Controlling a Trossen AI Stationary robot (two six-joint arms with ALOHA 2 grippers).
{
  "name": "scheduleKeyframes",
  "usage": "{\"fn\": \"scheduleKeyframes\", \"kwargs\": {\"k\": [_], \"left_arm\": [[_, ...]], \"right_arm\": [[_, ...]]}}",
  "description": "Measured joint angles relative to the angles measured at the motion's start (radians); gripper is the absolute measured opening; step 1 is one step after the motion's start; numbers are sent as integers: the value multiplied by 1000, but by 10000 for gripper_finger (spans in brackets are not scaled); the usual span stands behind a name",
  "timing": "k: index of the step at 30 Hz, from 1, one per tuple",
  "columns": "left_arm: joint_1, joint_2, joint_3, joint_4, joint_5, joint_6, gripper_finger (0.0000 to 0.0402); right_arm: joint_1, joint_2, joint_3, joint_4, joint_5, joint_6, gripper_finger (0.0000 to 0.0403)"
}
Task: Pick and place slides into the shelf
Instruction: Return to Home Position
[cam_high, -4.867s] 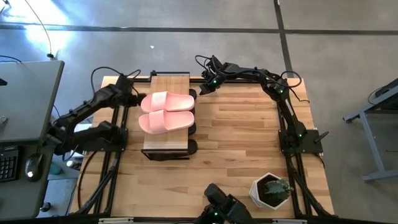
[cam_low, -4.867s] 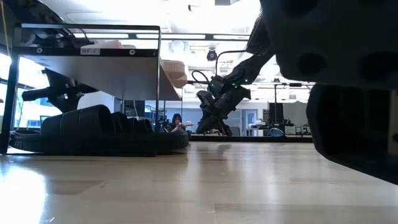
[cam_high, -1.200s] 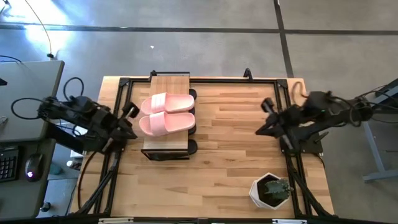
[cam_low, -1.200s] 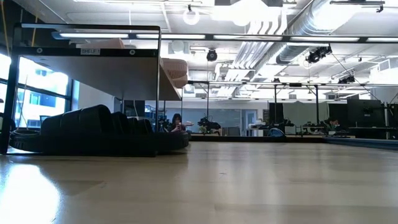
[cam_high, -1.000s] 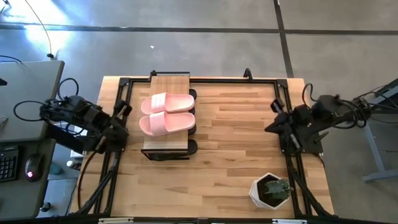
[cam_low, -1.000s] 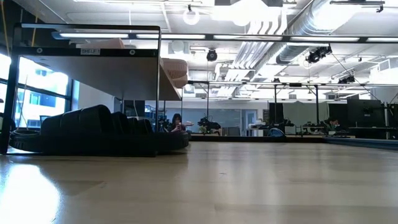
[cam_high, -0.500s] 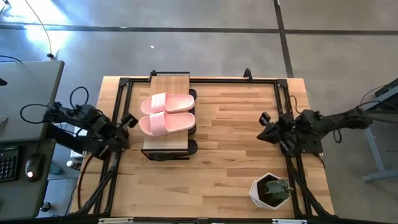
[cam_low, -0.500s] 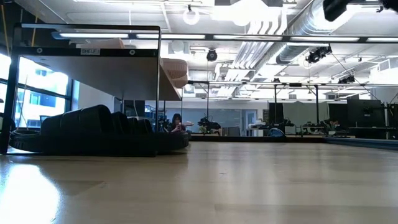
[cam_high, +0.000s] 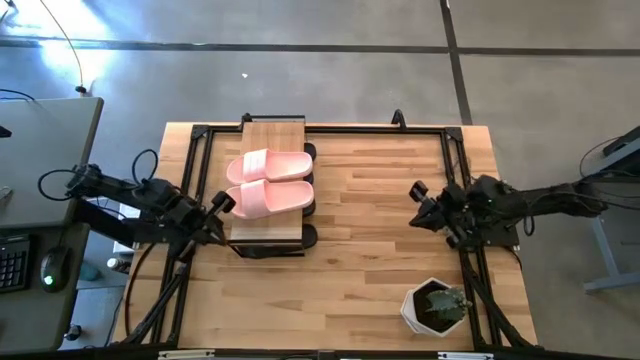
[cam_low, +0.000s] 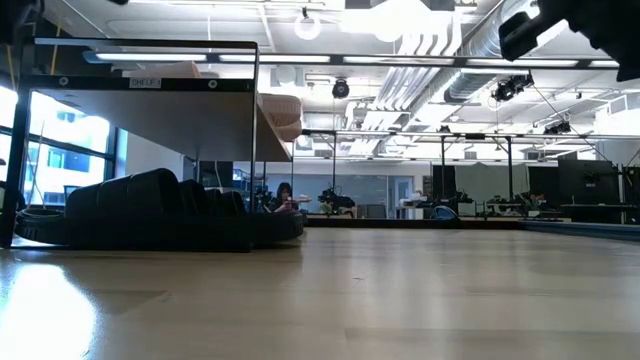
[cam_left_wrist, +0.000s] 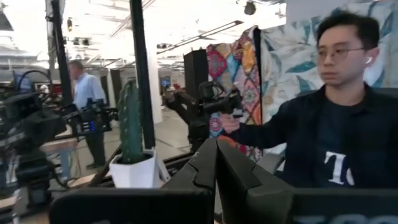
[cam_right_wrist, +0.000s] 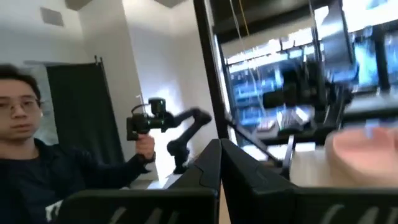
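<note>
While pink slides (cam_high: 262, 196) are lying atop the shelf (cam_high: 272, 138), the left claw (cam_high: 225, 202) and right claw (cam_high: 416, 192) are hovering, pressed together.

Grey concrete floor (cam_high: 350, 60), bright ceiling lights (cam_low: 400, 12), exposed ducts (cam_low: 462, 45), grey desk (cam_high: 40, 160)

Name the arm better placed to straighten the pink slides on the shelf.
Left, probably. The left arm has its shut jaws just beside the shelf, close to the pink slides; the right arm has its jaws far across the table.
</note>
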Motion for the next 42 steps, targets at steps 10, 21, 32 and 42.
{"fn": "scheduleKeyframes", "kwargs": {"k": [10,21,32,42], "left_arm": [[171,-135,-23,-100,-38,-1,0],[342,-358,-23,-255,-26,-36,0],[353,-352,-26,-278,-50,-44,0],[353,-352,-112,-186,-54,-86,0]], "right_arm": [[-93,-197,-3,-137,-34,-69,0],[-168,-400,-3,-267,-49,-90,0],[-169,-528,-5,-375,24,-154,0],[-169,-529,-151,-212,69,-73,0]]}}
